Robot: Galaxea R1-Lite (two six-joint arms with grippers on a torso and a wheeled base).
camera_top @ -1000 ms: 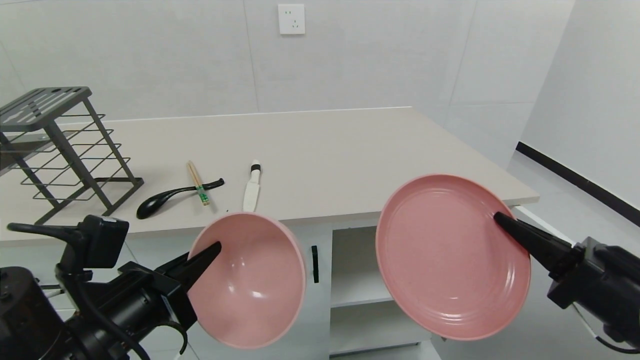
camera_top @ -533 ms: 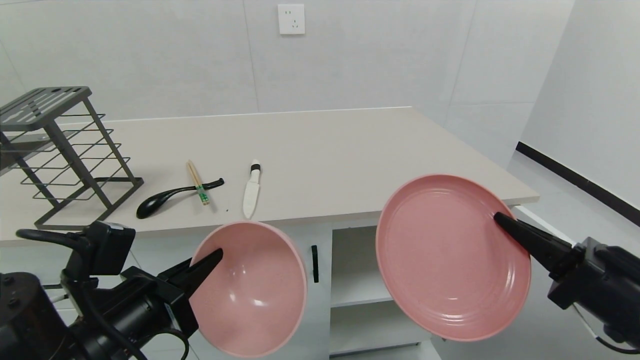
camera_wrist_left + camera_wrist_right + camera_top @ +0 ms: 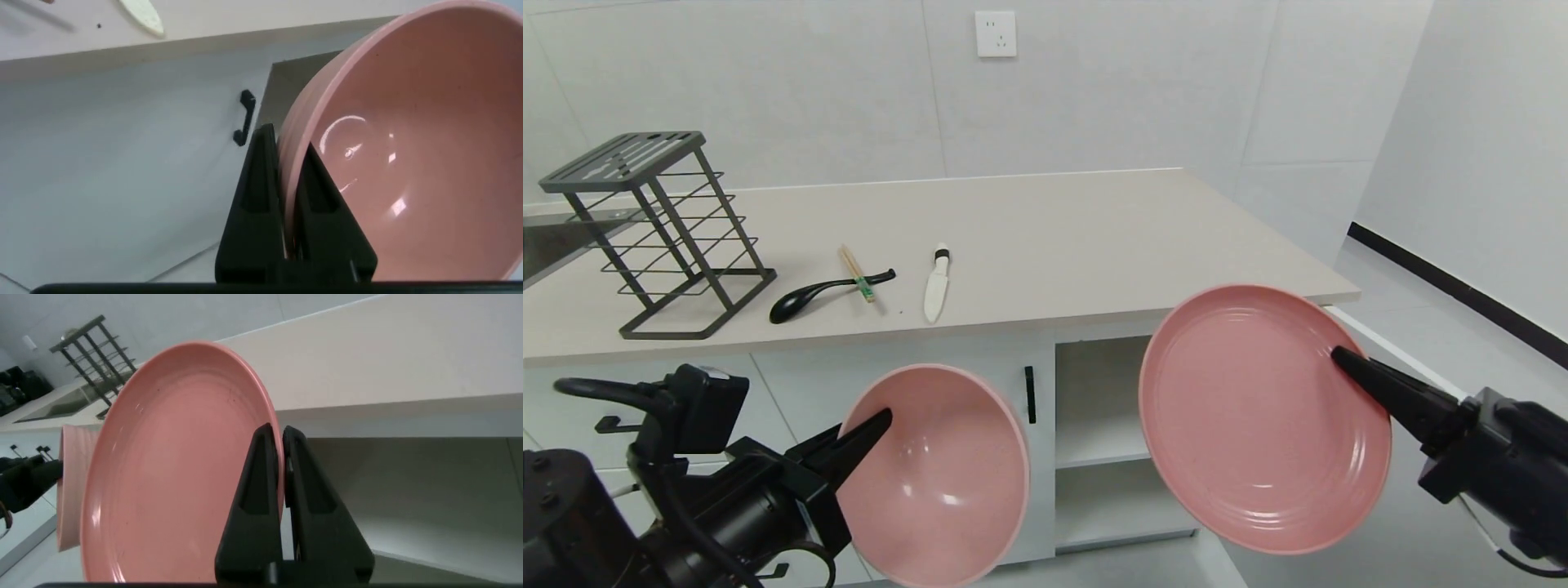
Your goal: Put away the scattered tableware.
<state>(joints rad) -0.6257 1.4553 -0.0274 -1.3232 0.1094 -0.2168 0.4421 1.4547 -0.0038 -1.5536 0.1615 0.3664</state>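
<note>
- Head view: left gripper [image 3: 882, 416] is closed on the rim of the pink bowl [image 3: 939, 482], one finger inside and one outside the wall. The bowl is tipped on edge, held in the air in front of the cabinet and below the desk [image 3: 1054, 237].
- Head view: right gripper [image 3: 1335, 353] is clamped on the rim of the pink plate [image 3: 1250, 416], which is also held near-vertical, beside the open shelf [image 3: 1094, 441].
- Head view: black spoon [image 3: 800, 300], chopsticks [image 3: 858, 273] and white knife [image 3: 936, 286] lie on the desk, with the wire rack [image 3: 662, 229] to their left.
- Left wrist view: the bowl's thick rim sits between the two fingers with no visible gap. The glossy inner face shows highlights (likely melamine or plastic: stiff, light, slick).
- Right wrist view: the plate's thin rim is pinched at one point only, with the rest overhanging.
- Judgement: both pieces should be rigid and light, but the smooth glaze invites rotation in a single-point rim pinch, so grip firmly and avoid jerks.
- Judgement: the flat cutlery is low and thin. Take the spoon at its handle and the knife at its handle end.
</note>
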